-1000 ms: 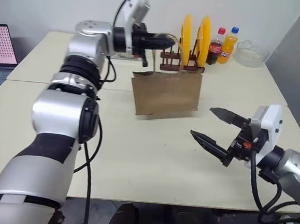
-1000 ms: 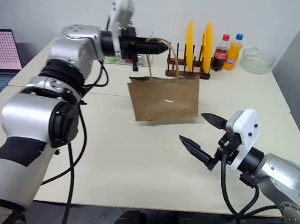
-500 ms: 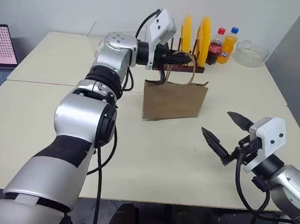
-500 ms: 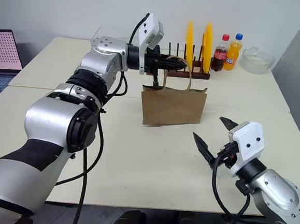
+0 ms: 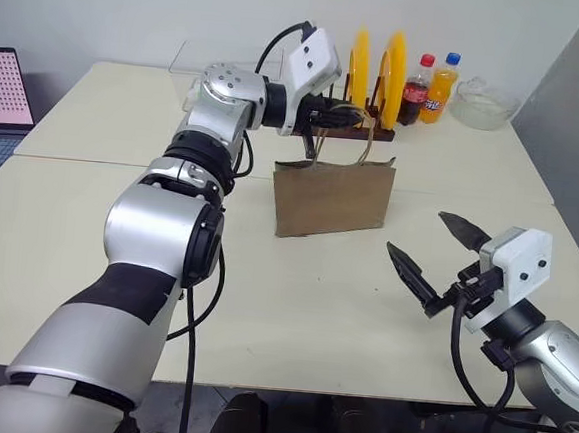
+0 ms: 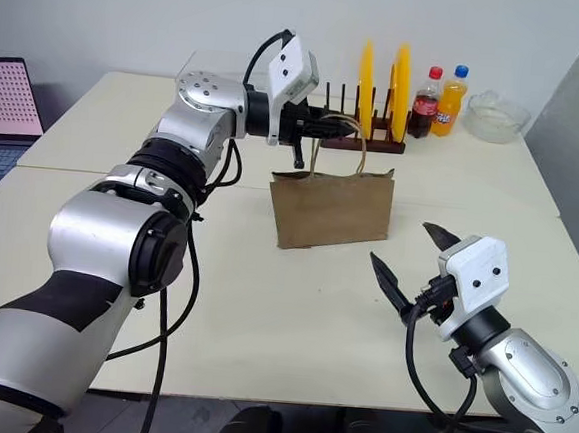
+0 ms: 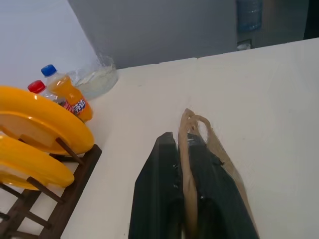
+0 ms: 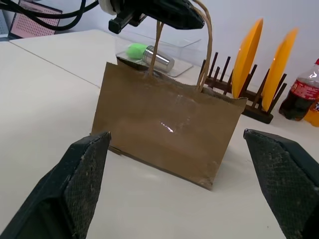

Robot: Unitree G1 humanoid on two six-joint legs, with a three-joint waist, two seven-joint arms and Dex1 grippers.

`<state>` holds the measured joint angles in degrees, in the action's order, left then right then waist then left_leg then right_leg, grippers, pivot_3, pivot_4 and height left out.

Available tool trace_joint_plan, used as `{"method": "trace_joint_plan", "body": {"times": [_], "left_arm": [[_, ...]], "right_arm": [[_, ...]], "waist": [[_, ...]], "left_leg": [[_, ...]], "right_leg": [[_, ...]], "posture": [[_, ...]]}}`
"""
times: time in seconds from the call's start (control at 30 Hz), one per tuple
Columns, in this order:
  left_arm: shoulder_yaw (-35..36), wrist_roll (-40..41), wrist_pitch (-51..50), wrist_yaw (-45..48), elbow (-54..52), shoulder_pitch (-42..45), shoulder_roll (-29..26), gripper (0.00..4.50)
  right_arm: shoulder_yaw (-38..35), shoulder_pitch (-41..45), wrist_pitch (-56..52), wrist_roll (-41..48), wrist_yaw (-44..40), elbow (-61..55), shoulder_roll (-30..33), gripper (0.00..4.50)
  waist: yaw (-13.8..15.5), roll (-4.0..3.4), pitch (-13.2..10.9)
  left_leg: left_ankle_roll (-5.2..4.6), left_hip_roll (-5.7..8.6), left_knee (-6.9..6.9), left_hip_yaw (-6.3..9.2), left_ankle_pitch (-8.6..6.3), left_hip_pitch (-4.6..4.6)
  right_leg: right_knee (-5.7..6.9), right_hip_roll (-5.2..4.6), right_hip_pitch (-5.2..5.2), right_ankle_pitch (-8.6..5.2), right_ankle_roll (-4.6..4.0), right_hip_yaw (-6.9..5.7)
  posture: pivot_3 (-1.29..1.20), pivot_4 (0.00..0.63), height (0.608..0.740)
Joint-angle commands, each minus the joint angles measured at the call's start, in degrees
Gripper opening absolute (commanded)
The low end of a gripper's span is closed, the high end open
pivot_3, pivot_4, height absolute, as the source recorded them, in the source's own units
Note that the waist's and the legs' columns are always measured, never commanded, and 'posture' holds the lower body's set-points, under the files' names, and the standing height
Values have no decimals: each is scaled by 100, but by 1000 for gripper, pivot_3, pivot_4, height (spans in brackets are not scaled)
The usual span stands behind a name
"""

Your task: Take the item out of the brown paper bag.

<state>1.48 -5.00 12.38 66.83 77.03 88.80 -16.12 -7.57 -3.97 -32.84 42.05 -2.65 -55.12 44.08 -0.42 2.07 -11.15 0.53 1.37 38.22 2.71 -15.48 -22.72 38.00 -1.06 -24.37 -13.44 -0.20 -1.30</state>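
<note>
Left pincer (image 5: 350, 111) pinching paper bag (image 5: 333, 195) handles (image 7: 191, 130) mid-worktop. Right pincer (image 5: 429, 256) gaping, empty, near bag. Advice: steady bag upright, reach inside from above.

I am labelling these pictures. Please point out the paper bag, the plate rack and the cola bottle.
paper bag (image 5: 333, 195): left eye view, front face.
plate rack (image 6: 361, 140): right eye view, wooden base.
cola bottle (image 5: 415, 94): left eye view, red label.

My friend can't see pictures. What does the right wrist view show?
A brown paper bag stands on a pale table, its cord handles pinched by the left gripper. The right gripper waits open in front; yellow plates stand behind.
</note>
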Motion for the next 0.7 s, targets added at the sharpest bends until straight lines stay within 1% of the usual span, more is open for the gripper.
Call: {"method": "trace_joint_plan", "body": {"times": [0.03, 0.27, 0.37, 0.5, 0.6, 0.67, 0.7], "left_arm": [[6, -48, 195, -94, -92, 136, -72, 1283], [17, -86, 173, 94, -111, 87, -198, 3436], [122, 81, 7, 591, -180, -74, -429, 3436], [249, 251, -54, 889, -288, -284, -661, 3436], [386, 476, -169, 1216, -544, -615, -936, 3436], [541, 799, -419, 1396, -1307, -1188, -1172, 3436], [597, 981, -672, 1456, -1862, -1536, -1266, 3436]], "right_arm": [[-11, 50, 140, 44, 26, -488, 42, 4500], [145, 177, 29, 30, 57, -488, 38, 4500], [239, 300, -178, 14, 76, -488, 53, 4500], [290, 531, -453, 22, 50, -467, -8, 4500], [324, 887, -660, 48, 2, -277, -69, 4500], [325, 1374, -604, 167, -323, 247, -185, 4500], [319, 1590, -518, 186, -523, 494, -259, 4500]], "waist": [[0, 0, 0], [-1, 0, 0], [-11, -1, 1], [-12, -1, 1], [-23, -1, 1], [-53, -2, 1], [-74, -3, 2]], "left_leg": [[0, 0, 0, -1, 0, 0], [0, 0, 1, -1, 0, 3], [0, -1, 1, -8, 0, 9], [0, -4, 0, -14, 0, 19], [0, -4, 2, -21, 0, 23], [0, -4, 2, -18, 0, 24], [0, -6, 0, -23, 0, 29]], "right_leg": [[0, 0, 0, 0, 0, 0], [3, 0, 2, 0, 0, 1], [6, 1, 3, 0, -1, 7], [10, 3, 7, 0, -1, 12], [11, 2, 7, 1, -2, 21], [12, 2, 8, 2, -4, 20], [14, 2, 8, 4, -6, 27]], "posture": [[0, 150, 740], [0, 150, 740], [0, 150, 740], [0, 150, 740], [0, 150, 740], [0, 150, 740], [0, 150, 740]]}}
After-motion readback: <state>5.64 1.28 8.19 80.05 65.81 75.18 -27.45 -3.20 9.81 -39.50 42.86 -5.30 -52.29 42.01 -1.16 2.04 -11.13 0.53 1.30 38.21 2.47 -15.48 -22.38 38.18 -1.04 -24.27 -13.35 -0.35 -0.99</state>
